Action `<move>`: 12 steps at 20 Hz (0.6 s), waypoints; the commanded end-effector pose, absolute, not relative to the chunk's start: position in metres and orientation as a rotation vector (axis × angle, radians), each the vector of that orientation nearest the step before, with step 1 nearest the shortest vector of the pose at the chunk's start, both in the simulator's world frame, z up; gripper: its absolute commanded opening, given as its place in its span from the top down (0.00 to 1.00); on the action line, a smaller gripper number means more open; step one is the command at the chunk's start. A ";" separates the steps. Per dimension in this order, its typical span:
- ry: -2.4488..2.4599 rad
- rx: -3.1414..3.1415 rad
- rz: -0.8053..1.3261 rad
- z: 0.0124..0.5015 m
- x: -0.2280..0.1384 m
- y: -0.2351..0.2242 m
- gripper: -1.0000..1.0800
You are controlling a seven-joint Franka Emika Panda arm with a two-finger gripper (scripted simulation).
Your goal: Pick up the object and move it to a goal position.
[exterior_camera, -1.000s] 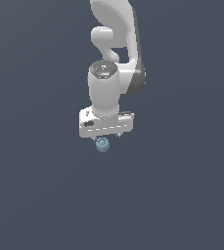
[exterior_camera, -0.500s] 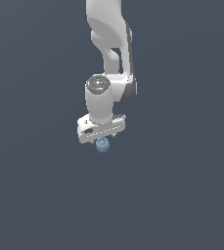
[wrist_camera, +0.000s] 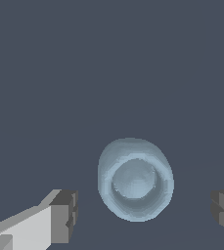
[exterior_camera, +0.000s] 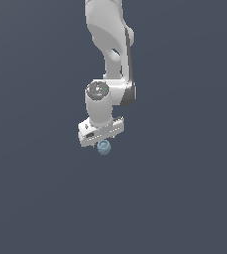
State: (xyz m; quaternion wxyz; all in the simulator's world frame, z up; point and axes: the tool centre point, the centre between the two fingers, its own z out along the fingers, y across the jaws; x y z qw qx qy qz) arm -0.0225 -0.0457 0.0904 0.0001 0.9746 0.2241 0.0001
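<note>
Object [wrist_camera: 135,179] sits between parted jaws (neither touching).

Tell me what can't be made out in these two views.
- Fingers: hidden under the gripper body in the exterior view; the wrist view's edges cut them off.
- Cup: whether it rests on the floor, neither view settles; its top is covered by the gripper outside.
- Goal position: no marker shows in either view.

A bare simulated scene: the white arm [exterior_camera: 110,59] hangs against a flat, featureless grey-blue backdrop.
</note>
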 end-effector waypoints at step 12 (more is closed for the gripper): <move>0.709 3.061 0.000 0.053 -0.024 -0.046 0.04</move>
